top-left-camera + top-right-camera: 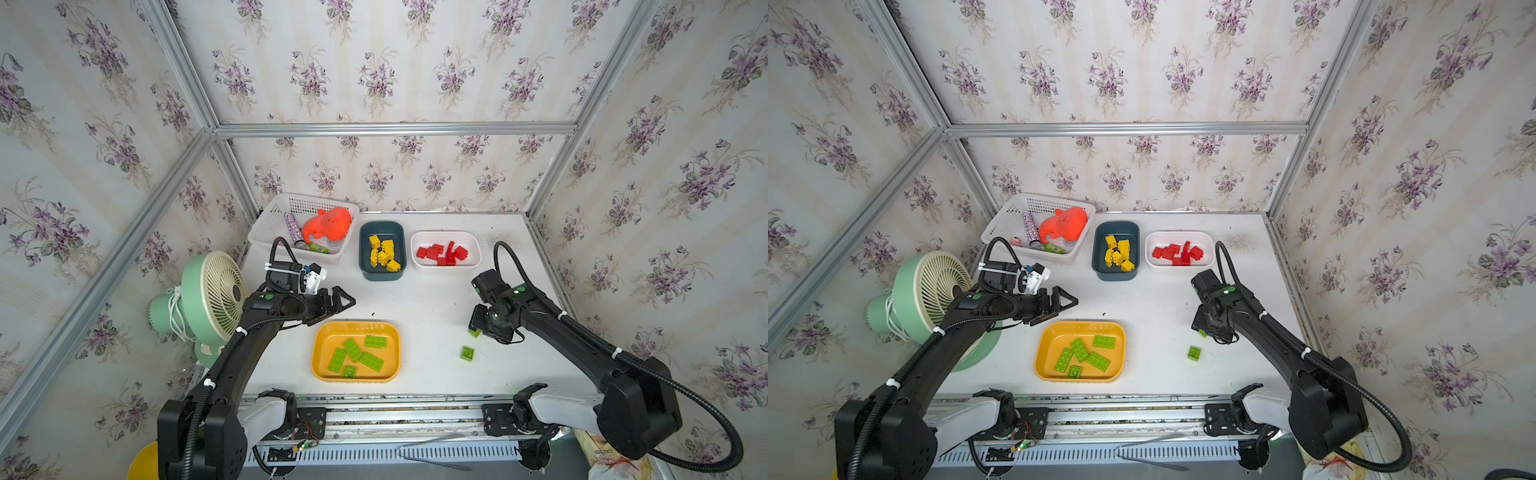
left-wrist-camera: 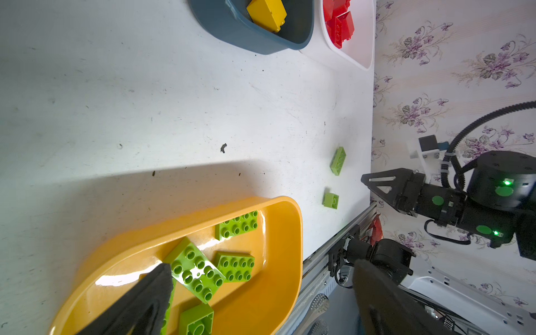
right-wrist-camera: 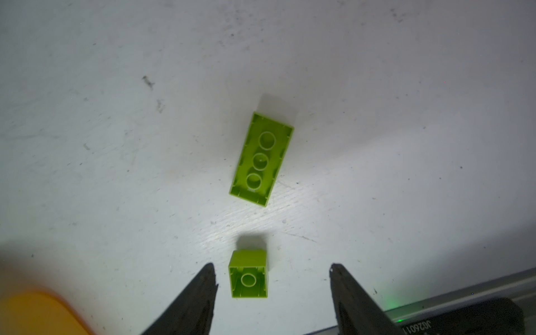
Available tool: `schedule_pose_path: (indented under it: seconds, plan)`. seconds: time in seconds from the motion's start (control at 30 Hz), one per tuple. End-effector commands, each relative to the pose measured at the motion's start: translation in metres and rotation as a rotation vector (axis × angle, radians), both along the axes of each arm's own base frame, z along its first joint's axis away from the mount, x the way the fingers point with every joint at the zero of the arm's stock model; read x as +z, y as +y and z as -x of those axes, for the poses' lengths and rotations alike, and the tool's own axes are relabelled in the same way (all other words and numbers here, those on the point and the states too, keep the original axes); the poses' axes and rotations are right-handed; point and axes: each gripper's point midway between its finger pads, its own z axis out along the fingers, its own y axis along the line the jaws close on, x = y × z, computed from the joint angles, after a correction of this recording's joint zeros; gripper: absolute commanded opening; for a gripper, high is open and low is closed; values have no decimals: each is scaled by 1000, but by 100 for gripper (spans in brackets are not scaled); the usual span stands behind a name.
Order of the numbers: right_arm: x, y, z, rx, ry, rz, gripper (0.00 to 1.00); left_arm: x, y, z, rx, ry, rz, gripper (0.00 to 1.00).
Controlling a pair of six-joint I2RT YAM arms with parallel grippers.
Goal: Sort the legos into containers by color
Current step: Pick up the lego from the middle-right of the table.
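**Item: loose lime-green bricks, two pieces.** We list a long green brick (image 3: pixel 262 159) and a small square green brick (image 3: pixel 248 275) on the white table (image 1: pixel 415 299) at 4 o'clock. The square one lies near the long one at its 6 o'clock, not touching it. Both lie studs down with the hollow undersides up.

**Sorted stock.**
- Five green bricks (image 1: pixel 353 349) in the orange-yellow tray (image 1: pixel 320 357), 7 o'clock.
- Yellow bricks (image 1: pixel 384 253) in the teal tray (image 1: pixel 361 266), 12 o'clock.
- Red bricks (image 1: pixel 442 253) in the white tray (image 1: pixel 469 245), 1 o'clock.

**Tools.**
- The right gripper (image 3: pixel 272 265) hangs over the loose pair, jaws apart and holding nothing. Its wrist view frames the square brick between the fingertips, but they still stand several centimetres above the brick.
- The left gripper (image 1: pixel 338 300) hovers just off the orange-yellow tray's 11 o'clock rim, jaws spread wide and empty.

**Handling, in our judgement.**
- The bricks are light, rigid hollow plastic that will not crush.
- Their smooth sides are somewhat slippery, so a brick may skid on the table if one finger reaches it first.
- We would pinch each brick across two opposite flat side walls.
- The long brick is best taken across its narrow width at mid-length, so it does not swing.
- Both then go to the orange-yellow tray.
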Motion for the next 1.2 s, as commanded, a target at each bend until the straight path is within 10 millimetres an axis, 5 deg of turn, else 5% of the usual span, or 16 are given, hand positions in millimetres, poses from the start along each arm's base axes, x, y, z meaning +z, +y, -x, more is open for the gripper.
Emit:
schedule_pose_path:
  seconds: [0.0,0.27,0.57,0.7,1.03,1.17]
  plan:
    - [-2,-4,-11,-187,-29,13,66,3,-2,0,-24,-18,7,99]
    - [-33,16,-41,-200,-24,-43,65,-1,-2,4,-26,-15,3,99]
    - [-61,15,-38,-210,20,-40,52,-2,-2,4,-31,-15,2,99]
    - [-67,12,-36,-198,38,-24,42,-3,-2,3,-32,-11,-1,99]
    - [-68,6,-37,-139,38,2,38,-5,-2,3,-33,-6,-2,99]
    - [-54,15,-49,-65,-15,-39,34,-3,-2,4,-32,-13,-1,99]
